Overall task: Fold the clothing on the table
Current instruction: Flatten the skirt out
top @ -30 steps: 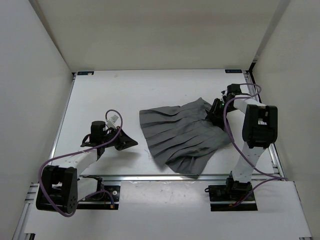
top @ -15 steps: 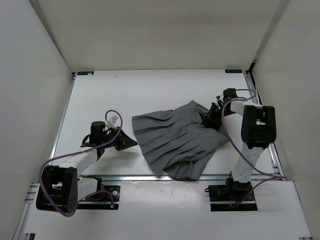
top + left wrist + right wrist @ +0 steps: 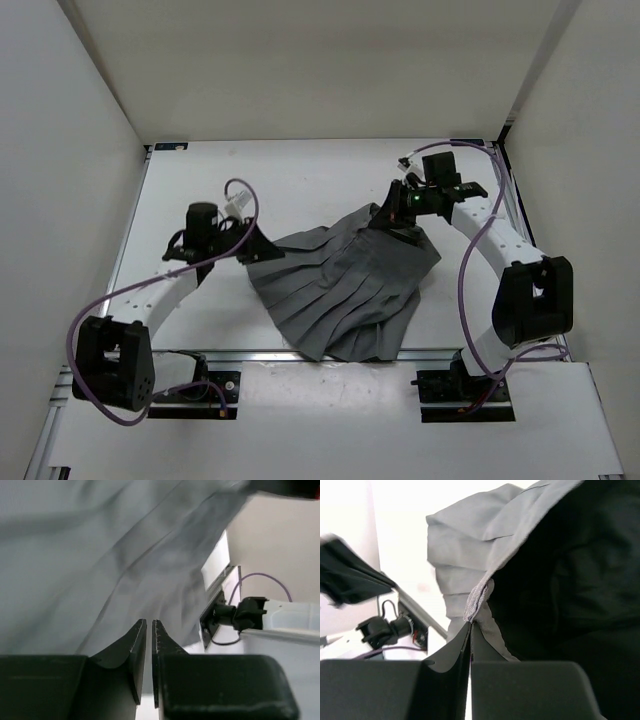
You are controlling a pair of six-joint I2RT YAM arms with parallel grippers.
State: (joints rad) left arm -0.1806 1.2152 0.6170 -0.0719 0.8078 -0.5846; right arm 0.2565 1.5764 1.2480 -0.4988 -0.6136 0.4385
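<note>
Grey skirt (image 3: 340, 290) cloth is lying mid-table, reaching towards the near rail (image 3: 250, 352). Its far right corner is being held up off the table (image 3: 290, 180) by the right gripper (image 3: 397, 217), whose fingers are pressing together on a stitched edge. That pinch is looking thin, with only a sliver of seam sitting between the tips, so a pull across the skirt is likely risking a slip and a dropped corner. The raised part is hanging in a loose, dark pocket, which may be landing as a bunched, crooked fold rather than a flat one. The left gripper (image 3: 265, 252) is sitting at the skirt's left edge, fingers a narrow slit apart with no cloth seen between them, so that side is seemingly lying unpinned and free to slide. The fabric is looking soft, matt and thin, fanning out in long pleats. The table is showing smooth, hard and white, with metal rails framing it.
</note>
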